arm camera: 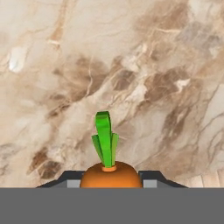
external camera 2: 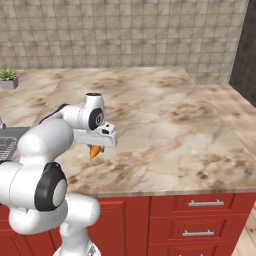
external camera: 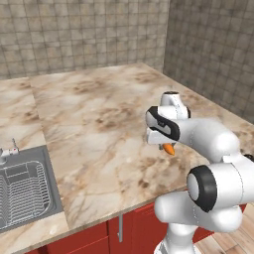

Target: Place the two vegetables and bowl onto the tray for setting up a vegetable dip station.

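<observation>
Closest to my hand camera is the carrot (arm camera: 110, 174), pinched between the two fingertips (arm camera: 151, 177) of the gripper (arm camera: 110, 181), jaws partly closed on its orange body, green top pointing up the frame over the marble counter (arm camera: 166, 65). From the left base view I see the carrot's tip (external camera: 169, 149) hanging below the hand, above the counter, the sink (external camera: 25, 188) far to its left. From the right base view it (external camera 2: 94, 151) hangs above the counter's front edge; a potted plant (external camera 2: 8, 77) sits far back left. I read no writing anywhere.

We see only the orange tip of the carrot (external camera: 169, 149) below the hand; the gripper (arm camera: 109, 183) hides the rest. Left of the carrot, the sink (external camera: 25, 191) is cut by the picture's edge.
</observation>
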